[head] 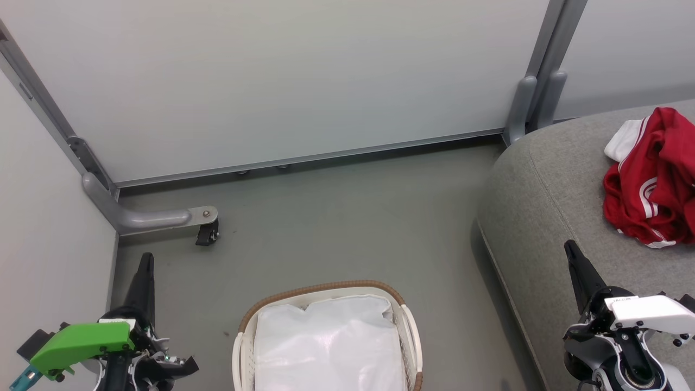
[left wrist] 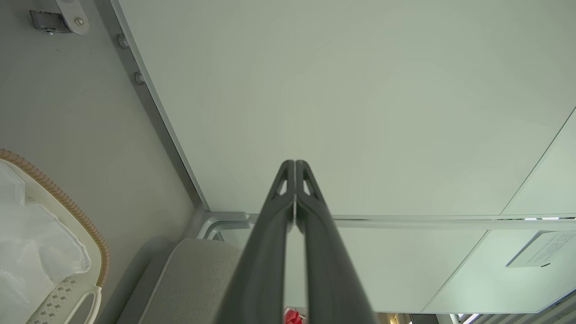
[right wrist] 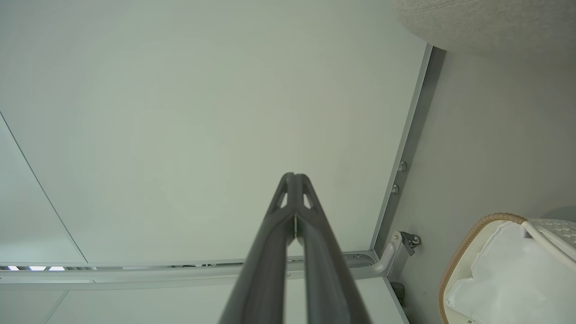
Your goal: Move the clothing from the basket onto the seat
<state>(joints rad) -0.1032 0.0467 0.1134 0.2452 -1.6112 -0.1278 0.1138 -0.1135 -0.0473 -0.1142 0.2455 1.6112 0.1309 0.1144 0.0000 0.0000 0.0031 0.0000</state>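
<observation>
Red clothing [head: 654,179] with white stripes and trim lies crumpled on the grey seat [head: 543,217] at the right of the head view; a red scrap of it [left wrist: 292,317] peeks between the fingers in the left wrist view. The white basket [head: 404,326] with a brown woven rim stands on the floor at bottom centre, showing its white liner [head: 326,347] inside. My left gripper [head: 145,258] is shut and holds nothing, left of the basket. My right gripper [head: 570,247] is shut and bare, raised over the seat's front edge. Both point at the wall panels.
Pale partition panels [head: 282,76] close off the back and left. A grey metal foot with a black castor [head: 206,233] juts onto the grey floor [head: 353,222] behind the basket. Another post foot [head: 529,103] stands by the seat's rear corner.
</observation>
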